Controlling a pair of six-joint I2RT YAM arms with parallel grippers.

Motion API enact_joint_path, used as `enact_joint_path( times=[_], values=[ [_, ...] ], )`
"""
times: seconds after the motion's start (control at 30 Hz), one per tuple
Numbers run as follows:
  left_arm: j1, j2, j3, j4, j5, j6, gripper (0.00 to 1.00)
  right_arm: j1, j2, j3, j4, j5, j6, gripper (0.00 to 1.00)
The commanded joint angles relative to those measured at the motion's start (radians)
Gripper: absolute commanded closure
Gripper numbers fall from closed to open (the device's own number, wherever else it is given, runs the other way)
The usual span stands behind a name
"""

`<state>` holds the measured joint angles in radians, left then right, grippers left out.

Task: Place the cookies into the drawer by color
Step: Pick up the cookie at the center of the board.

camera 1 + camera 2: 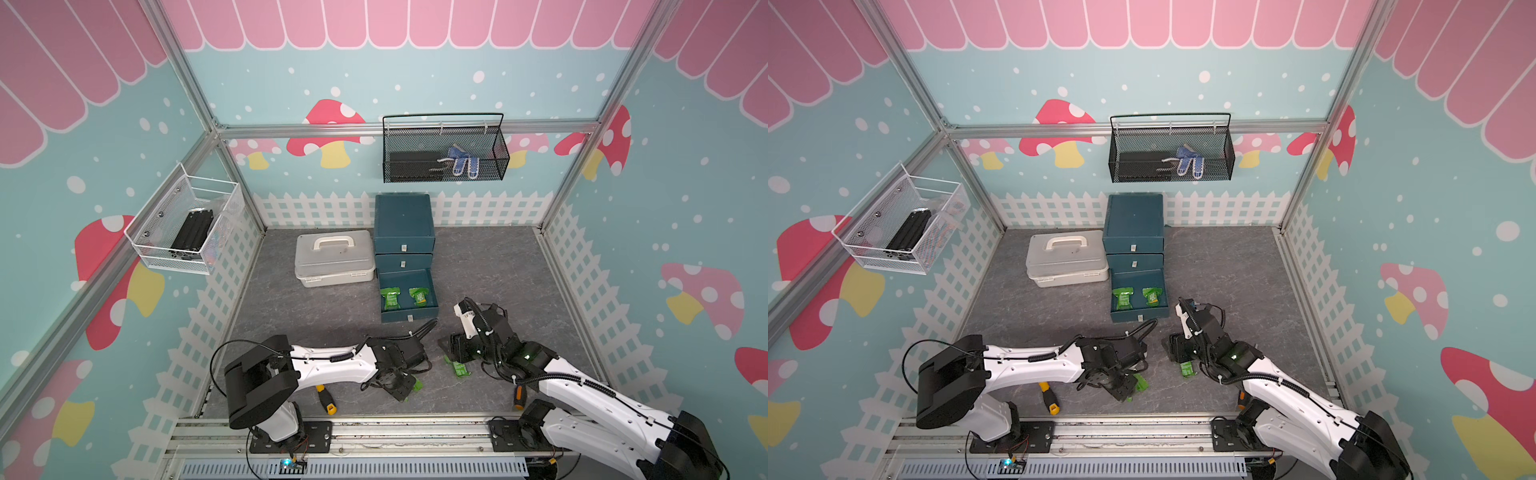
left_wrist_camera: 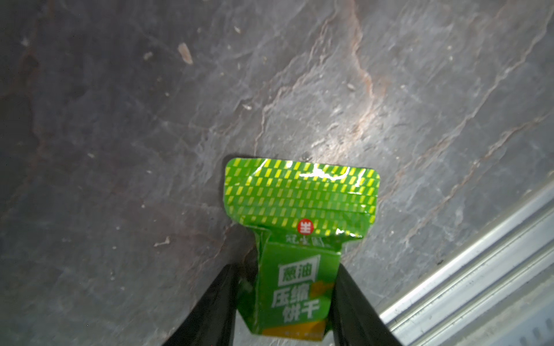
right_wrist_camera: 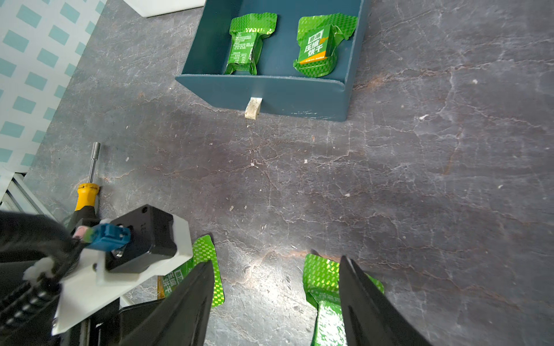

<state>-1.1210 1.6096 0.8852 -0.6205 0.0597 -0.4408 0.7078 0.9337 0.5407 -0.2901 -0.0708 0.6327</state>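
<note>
Left pincer flanks 1 green cookie, grip unclear; right pincer stands apart.

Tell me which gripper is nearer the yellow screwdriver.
Left. Left gripper, straddling a packet, is near the screwdriver; right gripper is farther, beyond the left one.

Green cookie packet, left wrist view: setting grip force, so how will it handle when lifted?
Likely light and crushable: the green cookie packet is crinkled foil around a small block. Its glossy film may slip in the left gripper. Its flat seal flap will probably flop, not roll.
</note>
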Motion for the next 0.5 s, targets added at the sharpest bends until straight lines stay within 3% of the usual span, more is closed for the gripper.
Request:
enact_joint_path(
  times=[0.0,0.27,0.47],
  values=[
    [-0.005,0.029,0.029,0.006,-0.021,0.008,0.54,0.005,-0.012,-0.015,-0.01,0.017,-0.004,0.31],
    [-0.005,0.035,0.047,0.02,-0.045,-0.026,0.71,0.006,-0.013,-0.018,0.001,0.04,-0.008,0.28],
    [-0.002,0.008,0.096,-0.026,-0.137,-0.069,0.73,0.006,-0.027,-0.02,0.015,0.071,-0.007,0.27]
  ],
)
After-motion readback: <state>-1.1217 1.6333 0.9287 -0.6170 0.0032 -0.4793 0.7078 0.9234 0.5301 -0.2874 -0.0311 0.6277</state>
